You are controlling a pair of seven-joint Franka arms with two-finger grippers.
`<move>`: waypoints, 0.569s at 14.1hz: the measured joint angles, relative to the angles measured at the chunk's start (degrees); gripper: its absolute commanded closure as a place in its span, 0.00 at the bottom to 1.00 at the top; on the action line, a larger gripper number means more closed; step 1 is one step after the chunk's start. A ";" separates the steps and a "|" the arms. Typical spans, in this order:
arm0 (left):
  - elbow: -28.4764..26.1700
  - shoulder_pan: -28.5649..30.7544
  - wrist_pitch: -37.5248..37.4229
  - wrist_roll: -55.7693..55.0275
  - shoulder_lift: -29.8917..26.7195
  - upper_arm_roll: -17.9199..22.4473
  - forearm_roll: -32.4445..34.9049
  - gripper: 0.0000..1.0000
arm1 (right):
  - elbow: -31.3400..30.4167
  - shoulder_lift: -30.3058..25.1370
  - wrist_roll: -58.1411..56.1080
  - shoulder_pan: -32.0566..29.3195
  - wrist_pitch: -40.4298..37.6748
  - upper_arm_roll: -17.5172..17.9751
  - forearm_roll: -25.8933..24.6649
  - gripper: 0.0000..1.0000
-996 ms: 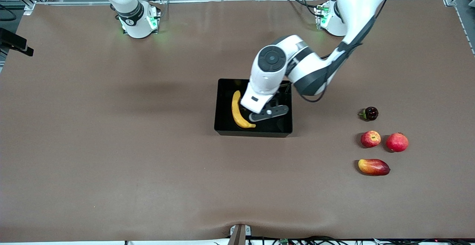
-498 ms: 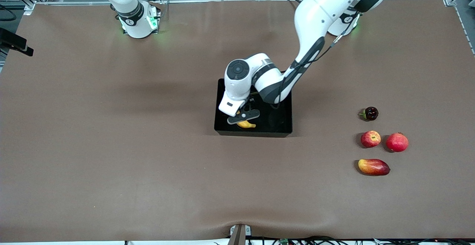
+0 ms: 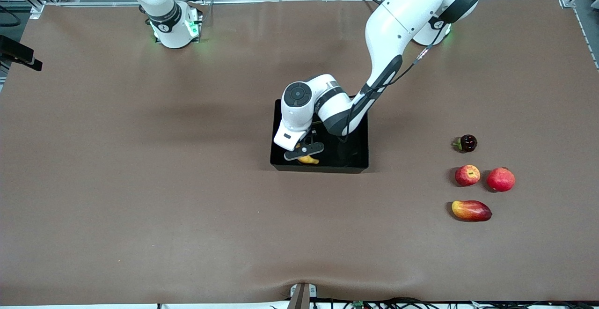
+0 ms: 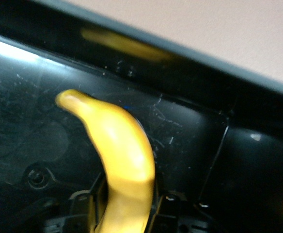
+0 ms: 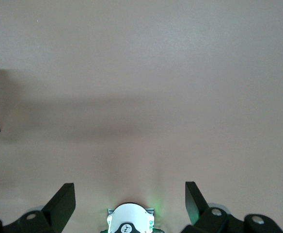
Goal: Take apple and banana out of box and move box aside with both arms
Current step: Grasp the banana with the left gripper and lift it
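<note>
The black tray (image 3: pixel 358 158) sits mid-table. The yellow banana (image 3: pixel 309 160) lies in it, near its wall toward the camera; only its tip shows under the arm. My left gripper (image 3: pixel 304 151) is down in the tray, shut on the banana. In the left wrist view the banana (image 4: pixel 122 150) runs between the gripper's (image 4: pixel 127 206) fingers, with the tray wall (image 4: pixel 204 82) past it. The red apple (image 3: pixel 467 175) lies on the table toward the left arm's end. My right gripper (image 5: pixel 129 191) is open and empty, held high over its base, where that arm waits.
Beside the apple lie a plain red fruit with a crown tip (image 3: pixel 500 179), a red-and-yellow mango (image 3: pixel 471 210) nearer the camera, and a small dark fruit (image 3: pixel 467 143) farther from it. Brown cloth covers the table.
My left gripper moved across the tray toward the right arm's end, came over the banana and lowered around it. The fruits on the table and the right arm have not moved.
</note>
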 measured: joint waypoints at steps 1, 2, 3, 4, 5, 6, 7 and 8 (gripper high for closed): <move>0.39 0.07 0.00 0.00 -0.09 0.00 0.00 1.00 | -0.03 0.11 0.00 0.00 0.00 0.01 0.00 0.00; 0.79 0.15 0.02 0.00 -0.34 0.00 0.00 1.00 | -0.13 0.41 -0.06 0.00 0.01 0.02 0.01 0.00; 1.29 0.26 0.01 0.01 -0.81 0.00 0.00 1.00 | -0.25 1.02 -0.18 0.00 0.07 0.07 0.03 0.00; 1.61 0.44 -0.15 0.01 -1.61 0.00 0.00 1.00 | -0.30 1.86 -0.26 0.00 0.28 0.17 0.07 0.00; 1.69 0.69 -1.13 0.00 -2.69 -0.04 0.00 1.00 | -0.36 2.78 -0.32 0.02 0.36 0.33 0.18 0.00; 1.75 0.89 -2.91 0.00 -4.01 -0.10 0.00 1.00 | -0.50 4.03 -0.33 0.08 0.34 0.56 0.34 0.00; 1.80 1.03 -4.85 0.00 -5.51 -0.22 0.00 1.00 | -0.54 5.64 -0.34 0.22 0.35 0.72 0.79 0.00; 1.85 1.12 -6.89 0.00 -7.17 -0.29 0.00 1.00 | -0.54 7.08 -0.35 0.43 0.40 0.81 2.24 0.00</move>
